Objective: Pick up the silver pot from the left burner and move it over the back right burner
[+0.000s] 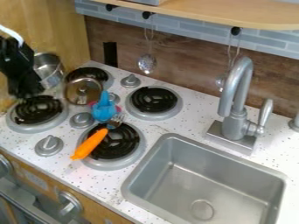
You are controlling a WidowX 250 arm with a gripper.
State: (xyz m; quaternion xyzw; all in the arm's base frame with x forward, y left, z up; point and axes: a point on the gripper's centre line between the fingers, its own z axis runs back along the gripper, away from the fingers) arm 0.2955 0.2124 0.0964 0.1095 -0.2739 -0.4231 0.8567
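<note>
The black gripper (24, 85) hangs at the upper left, over the back of the left front burner (36, 110). Just right of it is a metal pot (50, 69), partly hidden behind the arm. A round see-through lid (83, 92) with a metal rim rests near the left back burner (88, 75). Between the burners sits a blue object (104, 108), with a bit of pink showing around its base. A fork with an orange handle (90, 144) lies across the lower middle burner (119, 151), its metal tines beside the blue object.
Several silver knobs (49, 145) stand among the burners. A steel sink (201, 183) takes up the lower right, with a grey faucet (236, 103) behind it. Metal utensils, including a ladle (147, 64), hang from hooks under the wooden shelf (234, 13).
</note>
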